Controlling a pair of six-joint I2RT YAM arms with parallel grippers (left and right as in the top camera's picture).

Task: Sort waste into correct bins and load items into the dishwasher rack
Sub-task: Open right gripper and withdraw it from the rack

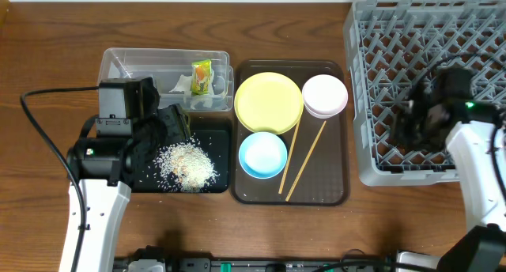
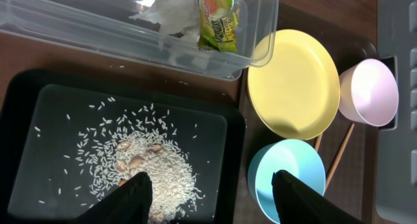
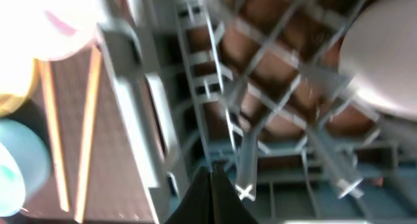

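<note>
One large square grey plastic rack [image 1: 357, 90] stands at the right of the desk [image 1: 47, 58], and the right jaws are closed on nothing over it. The shallow black rectangular tray [image 1: 219, 137] holds loose white rice grains [image 1: 188, 163], and the left jaws hang open above them.

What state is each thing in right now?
left end effector, open, empty
right end effector, shut, over dishwasher rack
clear tub, holds wrapper and paper scrap
black tray, holds rice
yellow plate, upright, empty
blue bowl, upright, empty
white bowl, upright, empty
chopsticks, lying flat on brown tray
</note>
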